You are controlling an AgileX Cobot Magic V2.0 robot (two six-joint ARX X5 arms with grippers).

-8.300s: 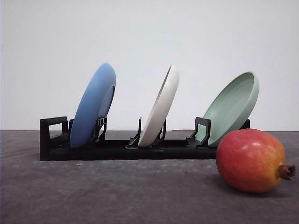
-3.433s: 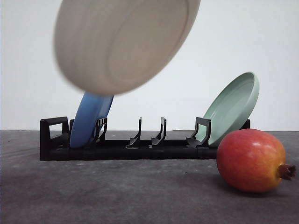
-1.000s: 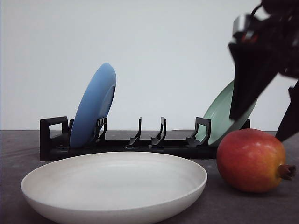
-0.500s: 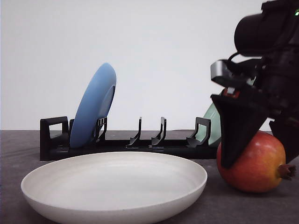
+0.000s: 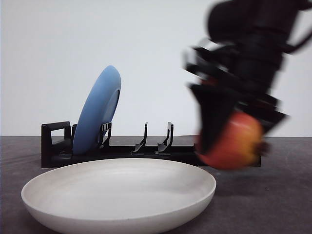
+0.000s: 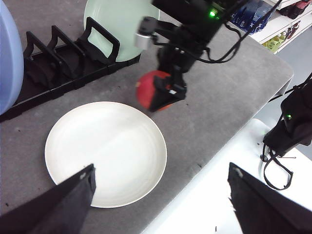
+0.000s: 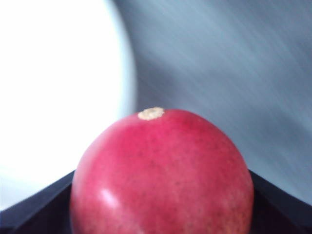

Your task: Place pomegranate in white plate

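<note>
Right tool carrying the pomegranate toward the white plate

The right tool [image 5: 234, 141] is gripping the pomegranate [image 5: 230, 141], lifted off the worktop [image 5: 273, 204], clamped between its fingers; the white plate [image 5: 119, 195] is lying flat just to its left, rim nearly beneath the fruit, while the left tool [image 6: 161, 195] is hanging wide open and empty above the plate

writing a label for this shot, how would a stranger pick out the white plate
Start at the black dish rack across the back of the grey table. The white plate lies flat on the table just in front of it. Unlike the blue plate and pale green plate, which stand in the rack, it is cream and empty.
</note>
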